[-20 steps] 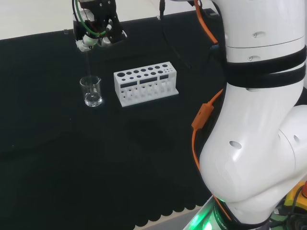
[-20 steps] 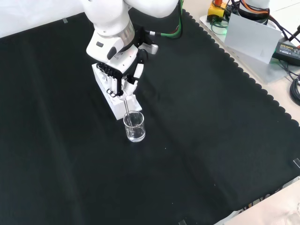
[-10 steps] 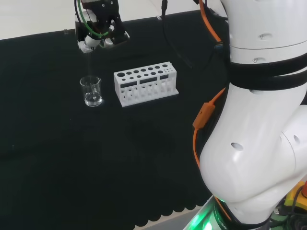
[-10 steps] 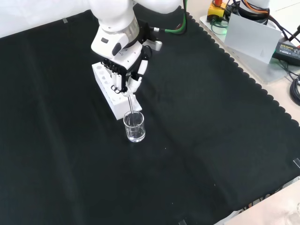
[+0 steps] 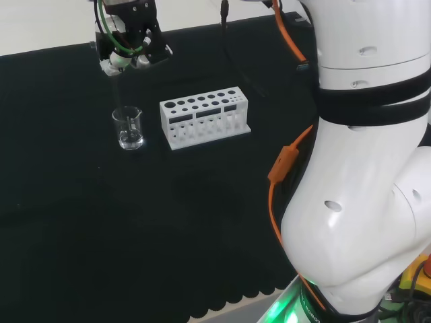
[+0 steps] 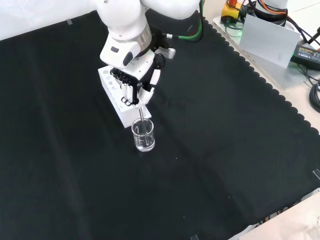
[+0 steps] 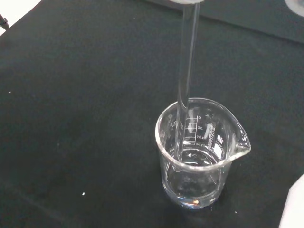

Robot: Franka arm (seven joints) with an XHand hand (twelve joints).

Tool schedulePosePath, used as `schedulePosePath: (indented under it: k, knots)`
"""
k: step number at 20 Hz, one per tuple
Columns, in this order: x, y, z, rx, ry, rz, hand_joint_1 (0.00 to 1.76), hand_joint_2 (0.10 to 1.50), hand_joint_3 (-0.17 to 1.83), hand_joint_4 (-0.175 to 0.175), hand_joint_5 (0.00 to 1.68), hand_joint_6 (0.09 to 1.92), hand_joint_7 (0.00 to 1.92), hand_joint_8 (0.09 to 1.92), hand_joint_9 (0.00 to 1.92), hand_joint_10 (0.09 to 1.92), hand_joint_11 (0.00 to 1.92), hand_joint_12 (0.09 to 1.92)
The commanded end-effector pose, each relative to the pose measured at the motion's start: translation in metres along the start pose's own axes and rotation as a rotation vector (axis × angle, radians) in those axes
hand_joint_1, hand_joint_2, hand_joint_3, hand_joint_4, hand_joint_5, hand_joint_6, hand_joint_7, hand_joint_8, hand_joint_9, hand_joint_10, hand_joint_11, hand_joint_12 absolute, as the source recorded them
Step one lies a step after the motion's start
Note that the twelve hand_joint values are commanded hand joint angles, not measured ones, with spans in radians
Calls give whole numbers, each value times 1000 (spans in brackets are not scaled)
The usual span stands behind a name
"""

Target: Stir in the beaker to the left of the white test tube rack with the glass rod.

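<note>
Hand (image 6: 134, 85): fingers curled, pinching the glass rod (image 7: 186, 71).
Wrist view: rod's tip inside the beaker (image 7: 197, 152), near its wall.
Head view: white test tube rack (image 5: 204, 116) right of beaker.

Faint graduation marks on beaker (image 7: 199, 152)

From my front camera I see the hand (image 6: 134, 85) with fingers curled round the glass rod (image 6: 141, 114), which slants down into the beaker (image 6: 143, 135). The beaker stands just in front of the white test tube rack (image 6: 116, 102) on the surface (image 6: 225, 150).
</note>
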State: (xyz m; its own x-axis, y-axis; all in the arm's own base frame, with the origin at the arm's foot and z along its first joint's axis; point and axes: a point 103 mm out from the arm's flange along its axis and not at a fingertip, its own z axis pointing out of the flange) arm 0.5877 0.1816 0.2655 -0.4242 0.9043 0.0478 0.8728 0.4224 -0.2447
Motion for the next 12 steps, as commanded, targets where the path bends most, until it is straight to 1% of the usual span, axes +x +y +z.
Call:
schedulePosePath:
  k: [1,6,12]
  knots:
    - [-7,15,5,16,3,-7,1308,1077,-175,-175,1234,586,1281,602,1851,390,1650,754]
    - [-20,11,-1,10,1,9,1308,1077,-175,-175,1234,587,1281,603,1851,390,1650,754]
    - [-20,-8,-1,11,-2,15,1308,1077,-175,-175,1233,588,1280,604,1851,389,1649,754]
